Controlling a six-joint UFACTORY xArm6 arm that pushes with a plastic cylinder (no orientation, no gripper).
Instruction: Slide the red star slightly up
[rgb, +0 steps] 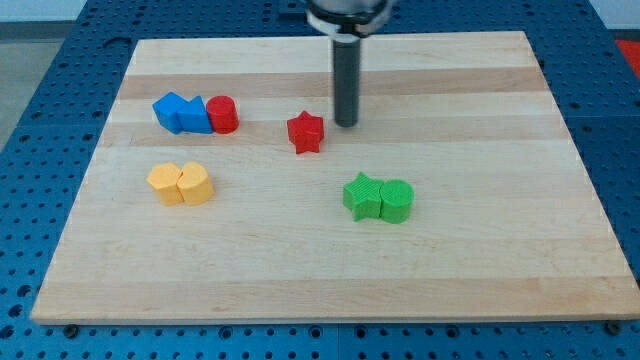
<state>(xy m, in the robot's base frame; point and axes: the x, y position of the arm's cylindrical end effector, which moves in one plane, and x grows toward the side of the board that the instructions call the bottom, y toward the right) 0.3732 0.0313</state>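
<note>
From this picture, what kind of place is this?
Probably a robotics lab bench: a wooden board on a blue perforated table, coloured blocks like the red star, and my tip.

Rod: straight dark cylinder, matte, charcoal to black, uniform width along its visible length. Faint lighter sheen runs down its left side. No markings, screws or cables visible on it.

My tip (346, 124): flat, blunt end of the rod, same dark colour, no cap or pad distinguishable.

Mount above the rod: wider round collar, black, glossy, with a pale grey or white band along its upper edge. Cropped by the view's top; nothing more of the arm shows.
</note>
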